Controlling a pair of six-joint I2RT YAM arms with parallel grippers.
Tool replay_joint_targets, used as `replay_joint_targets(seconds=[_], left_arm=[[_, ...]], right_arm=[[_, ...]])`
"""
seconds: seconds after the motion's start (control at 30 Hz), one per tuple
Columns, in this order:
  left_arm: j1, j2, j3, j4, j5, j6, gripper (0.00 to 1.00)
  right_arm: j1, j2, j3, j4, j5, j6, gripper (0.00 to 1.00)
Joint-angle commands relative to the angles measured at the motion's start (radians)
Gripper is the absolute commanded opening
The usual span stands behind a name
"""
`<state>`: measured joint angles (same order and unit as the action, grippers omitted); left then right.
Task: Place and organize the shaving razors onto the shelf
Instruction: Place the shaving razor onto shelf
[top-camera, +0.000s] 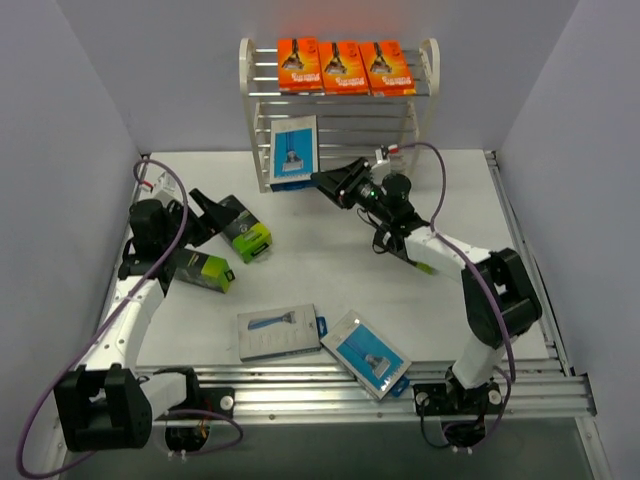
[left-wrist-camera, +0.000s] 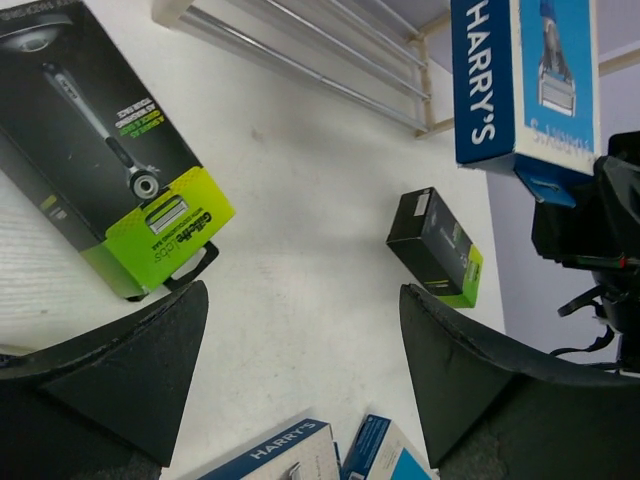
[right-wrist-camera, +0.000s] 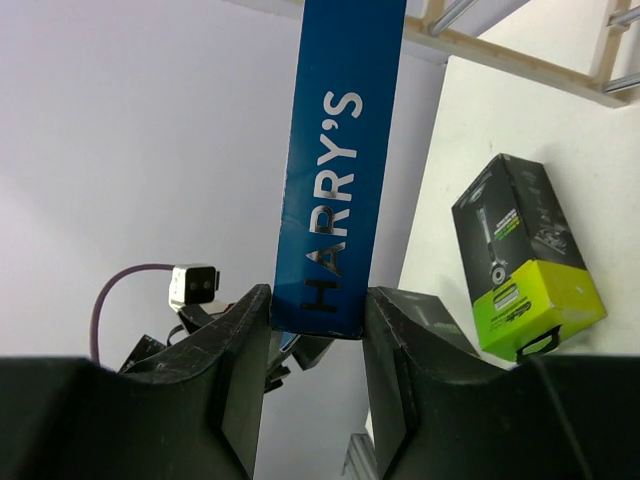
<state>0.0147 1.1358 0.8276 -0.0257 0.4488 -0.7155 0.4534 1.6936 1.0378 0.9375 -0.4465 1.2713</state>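
Note:
The white shelf (top-camera: 258, 100) stands at the back with three orange cards (top-camera: 345, 67) side by side on its top tier. My right gripper (top-camera: 325, 183) (right-wrist-camera: 318, 295) is shut on the bottom edge of an upright blue Harry's pack (top-camera: 294, 150) (right-wrist-camera: 335, 170), held in front of the shelf's left lower tiers. My left gripper (top-camera: 205, 218) (left-wrist-camera: 300, 290) is open and empty over the table, beside a black-and-lime box (top-camera: 245, 228) (left-wrist-camera: 100, 150). A second box (top-camera: 200, 268) lies near it. A third box (left-wrist-camera: 435, 247) lies by the right arm. Two blue packs (top-camera: 278, 331) (top-camera: 365, 353) lie near the front.
A metal rail (top-camera: 520, 395) runs along the near table edge. Grey walls close in the left, right and back sides. The right arm (top-camera: 440, 245) stretches across the table's middle right. The shelf's lower rods (left-wrist-camera: 300, 50) show in the left wrist view.

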Motion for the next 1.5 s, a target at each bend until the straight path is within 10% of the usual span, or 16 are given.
replay_joint_targets(seconds=[0.0,1.47], left_arm=[[-0.004,0.007,0.041,-0.063,-0.036,0.08,0.86],[0.037,0.071,0.028,0.009,0.12,0.005,0.86]], right_arm=[[-0.021,0.031,0.088,0.061,-0.024,-0.029,0.0],[-0.107,0.546,0.737,-0.08,-0.052,-0.096,0.0]])
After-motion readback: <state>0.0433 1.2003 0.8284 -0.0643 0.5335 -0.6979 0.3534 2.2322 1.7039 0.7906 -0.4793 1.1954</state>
